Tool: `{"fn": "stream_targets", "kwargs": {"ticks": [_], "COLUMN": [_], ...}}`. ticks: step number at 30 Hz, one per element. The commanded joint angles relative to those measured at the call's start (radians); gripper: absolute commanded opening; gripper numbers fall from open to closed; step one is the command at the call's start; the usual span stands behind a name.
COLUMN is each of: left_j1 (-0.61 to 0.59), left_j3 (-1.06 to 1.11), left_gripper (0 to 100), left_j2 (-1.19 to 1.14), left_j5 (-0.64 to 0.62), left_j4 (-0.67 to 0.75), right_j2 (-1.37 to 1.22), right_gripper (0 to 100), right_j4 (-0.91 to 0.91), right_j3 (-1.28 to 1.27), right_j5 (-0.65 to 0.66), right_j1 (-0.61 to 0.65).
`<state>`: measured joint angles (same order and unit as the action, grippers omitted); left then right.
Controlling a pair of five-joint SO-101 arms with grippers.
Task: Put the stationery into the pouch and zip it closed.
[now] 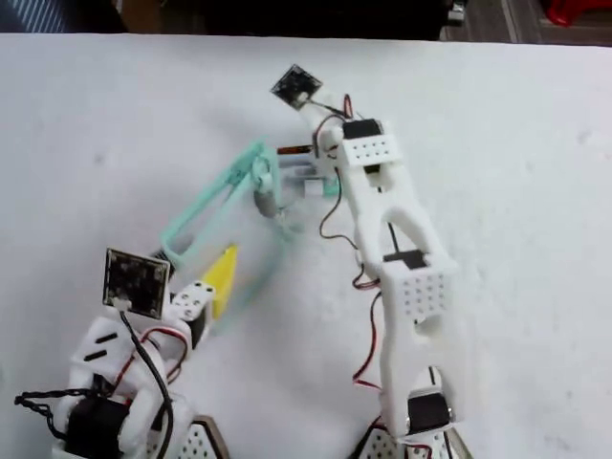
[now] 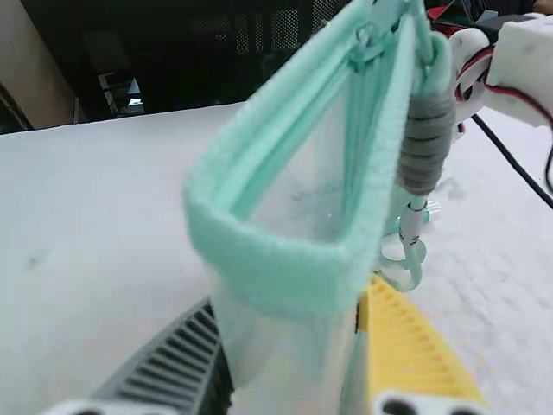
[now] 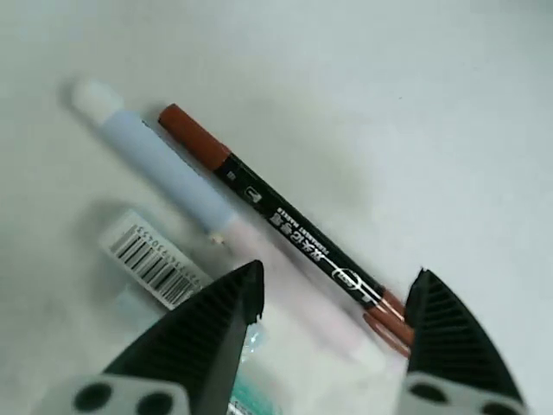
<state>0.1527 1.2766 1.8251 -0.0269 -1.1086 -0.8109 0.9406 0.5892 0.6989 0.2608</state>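
Here left hand [image 2: 289,363] grips pouch [image 2: 285,259]; right hand [image 3: 337,278] spread over pens [image 3: 276,212], ends partly hidden.

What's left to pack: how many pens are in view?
3. A black pen and a pastel pen lie side by side before the right gripper; a grey-gripped pen is against the pouch. Others may be hidden inside.

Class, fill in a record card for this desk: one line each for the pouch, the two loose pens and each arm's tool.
pouch: mint rim, clear sides, mouth open
left tool: shut on the pouch's wall
black pen: brown cap, flat on the table
pale pen: blue and pink, beside the black pen
right tool: open, hanging over both pens
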Motion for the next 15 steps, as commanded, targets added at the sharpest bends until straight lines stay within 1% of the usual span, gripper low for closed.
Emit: {"fn": "stream_targets", "kwargs": {"ticks": [1,5,8,15], "left_j1": [-0.01,-0.01,-0.01,-0.01], "left_j3": [-0.005,-0.005,-0.005,-0.005], "left_gripper": [21,21,21,21], "left_j2": [0.004,0.004,0.004,0.004], "left_j5": [0.0,-0.005,-0.005,-0.005], "left_j4": [0.032,0.032,0.032,0.032], "right_j2": [-0.053,-0.142,-0.186,-0.328], "right_gripper": [25.5,25.5,25.5,25.4], "right_j4": [0.019,0.03,0.073,0.077], "right_j3": [0.167,0.299,0.391,0.517], "right_j5": [-0.008,-0.014,-0.014,-0.006], "right_j1": [0.007,0.001,0.001,0.001]}}
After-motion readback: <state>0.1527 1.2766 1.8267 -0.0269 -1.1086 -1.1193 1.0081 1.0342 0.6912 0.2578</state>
